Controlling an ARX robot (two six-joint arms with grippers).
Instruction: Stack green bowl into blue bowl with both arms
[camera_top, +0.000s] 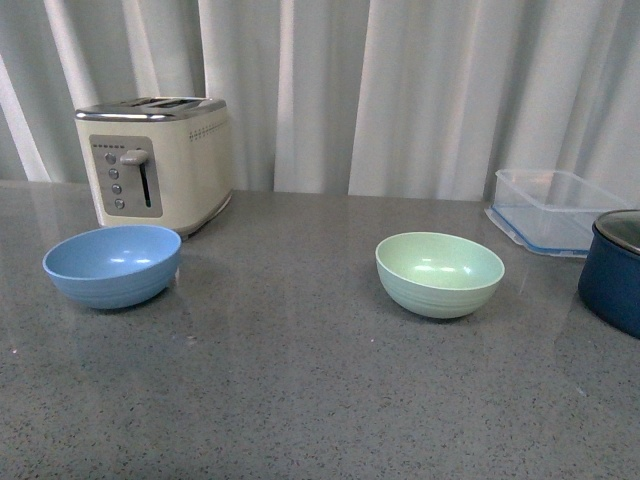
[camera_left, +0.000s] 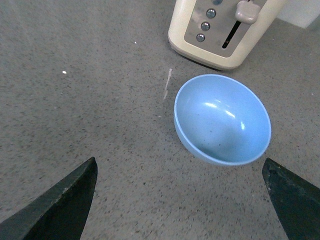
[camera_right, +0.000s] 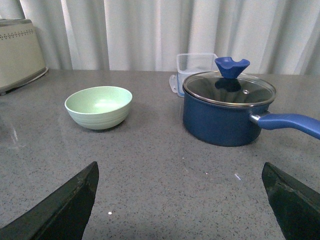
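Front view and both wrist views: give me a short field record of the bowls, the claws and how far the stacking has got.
green bowl: upright, empty, on the counter, right of centre
blue bowl: upright, empty, in front of the toaster
left claw: open, holding nothing, blue bowl ahead
right claw: open, holding nothing, green bowl ahead
nearby: pot, clear container
stacking: not yet begun
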